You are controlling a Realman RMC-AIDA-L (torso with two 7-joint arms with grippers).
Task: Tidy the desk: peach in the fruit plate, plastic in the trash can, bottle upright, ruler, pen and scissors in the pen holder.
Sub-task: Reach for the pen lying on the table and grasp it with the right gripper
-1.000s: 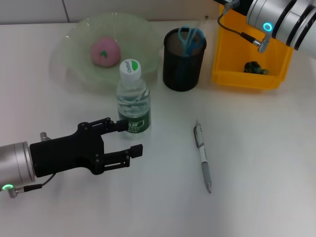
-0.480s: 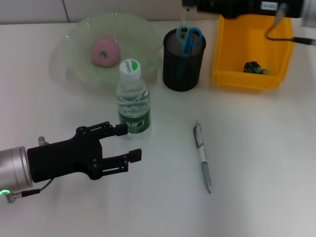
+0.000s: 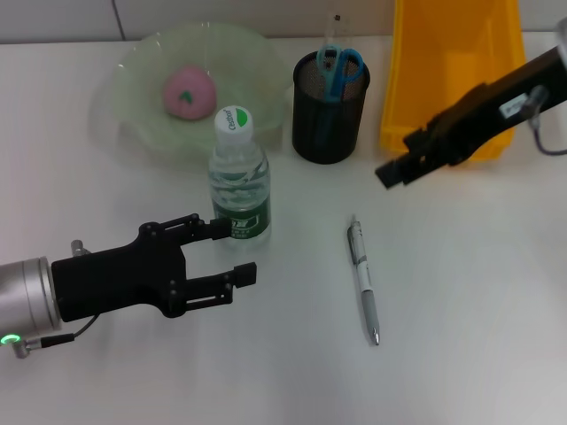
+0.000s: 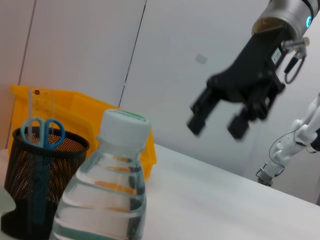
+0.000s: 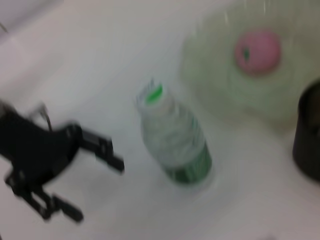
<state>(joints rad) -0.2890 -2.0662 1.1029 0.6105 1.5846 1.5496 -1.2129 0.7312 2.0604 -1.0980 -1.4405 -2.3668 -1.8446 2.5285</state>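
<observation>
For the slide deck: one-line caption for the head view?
Left gripper open beside upright bottle; right gripper above the desk; pen not yet in pen holder.

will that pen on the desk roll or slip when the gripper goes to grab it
Probably. The pen looks slim and round, lying flat on the smooth white desk, so a nudge may roll it. Its white plastic barrel could slip between fingers. It looks stiff and light.

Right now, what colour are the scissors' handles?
Blue; the scissors show best in the left wrist view.
</observation>
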